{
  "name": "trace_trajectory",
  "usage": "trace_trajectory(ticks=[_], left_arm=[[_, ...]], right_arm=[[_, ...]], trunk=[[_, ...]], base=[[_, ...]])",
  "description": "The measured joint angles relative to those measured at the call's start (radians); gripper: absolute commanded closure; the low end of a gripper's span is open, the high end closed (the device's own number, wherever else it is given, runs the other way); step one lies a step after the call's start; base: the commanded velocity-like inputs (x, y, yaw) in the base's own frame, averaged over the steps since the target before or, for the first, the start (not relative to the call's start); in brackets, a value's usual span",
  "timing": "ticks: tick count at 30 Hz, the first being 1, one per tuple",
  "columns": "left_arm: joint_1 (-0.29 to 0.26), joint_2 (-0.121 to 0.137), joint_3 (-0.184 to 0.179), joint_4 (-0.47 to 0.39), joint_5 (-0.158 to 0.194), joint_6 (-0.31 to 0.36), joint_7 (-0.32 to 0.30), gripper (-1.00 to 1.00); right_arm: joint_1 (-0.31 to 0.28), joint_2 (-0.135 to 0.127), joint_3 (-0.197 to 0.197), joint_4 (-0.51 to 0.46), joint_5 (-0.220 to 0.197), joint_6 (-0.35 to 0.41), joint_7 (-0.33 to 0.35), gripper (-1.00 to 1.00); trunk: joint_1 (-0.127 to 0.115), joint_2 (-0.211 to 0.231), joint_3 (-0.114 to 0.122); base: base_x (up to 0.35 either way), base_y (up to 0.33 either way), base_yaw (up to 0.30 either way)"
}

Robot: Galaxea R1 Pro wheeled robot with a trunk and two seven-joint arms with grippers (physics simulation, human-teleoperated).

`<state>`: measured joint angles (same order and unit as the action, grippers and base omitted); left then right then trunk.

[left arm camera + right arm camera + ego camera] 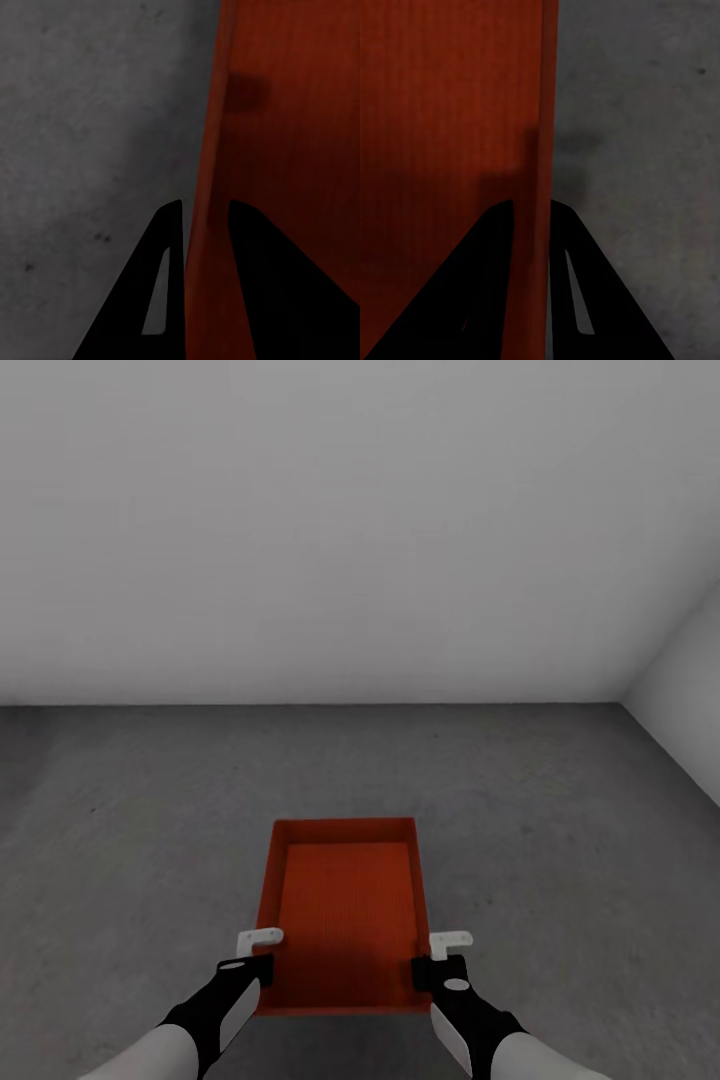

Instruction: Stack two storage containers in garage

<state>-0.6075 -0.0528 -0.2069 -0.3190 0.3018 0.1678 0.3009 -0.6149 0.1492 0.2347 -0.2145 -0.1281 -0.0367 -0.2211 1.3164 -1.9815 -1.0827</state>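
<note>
A red-orange storage container [345,915], open-topped and rectangular, is sitting low in the head view at about 6 o'clock, over the dark grey mottled concrete floor [560,810]; whether it is resting on the floor or hanging just above it cannot be told. The left gripper [256,956] is gripping the container's left wall near the corner closest to the robot, at 7 o'clock from the container's middle. In the left wrist view its two dark fingers [161,285] are standing on either side of that wall [210,225], closed in tightly against it. The right gripper [440,956] is doing the same at 5 o'clock, on the right wall. In the right wrist view its fingers [577,285] are pinching the thin wall [544,150] between them. A plain white wall [330,530] is running across 12 o'clock, meeting a second wall [690,690] at a corner at 3 o'clock
</note>
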Motion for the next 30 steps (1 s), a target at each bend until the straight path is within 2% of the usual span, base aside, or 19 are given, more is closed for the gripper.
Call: trace_trajectory(ticks=[17, 23, 30], left_arm=[[0.000, 0.000, 0.000, 0.000, 0.000, 0.000, 0.000, 1.00], [0.000, 0.000, 0.001, 0.001, 0.000, 0.002, 0.000, 1.00], [0.000, 0.000, 0.001, -0.001, -0.001, 0.005, 0.000, 1.00]], right_arm=[[0.000, 0.000, 0.000, -0.001, 0.000, 0.000, 0.000, 1.00], [0.000, 0.000, 0.000, 0.000, 0.000, 0.003, 0.001, 1.00], [0.000, 0.000, -0.001, -0.001, 0.000, 0.004, 0.001, 1.00]], trunk=[[0.065, -0.119, -0.053], [0.088, -0.161, -0.079], [0.088, -0.161, -0.090]], base=[[0.000, 0.000, 0.000], [0.000, 0.000, 0.000], [0.000, 0.000, 0.000]])
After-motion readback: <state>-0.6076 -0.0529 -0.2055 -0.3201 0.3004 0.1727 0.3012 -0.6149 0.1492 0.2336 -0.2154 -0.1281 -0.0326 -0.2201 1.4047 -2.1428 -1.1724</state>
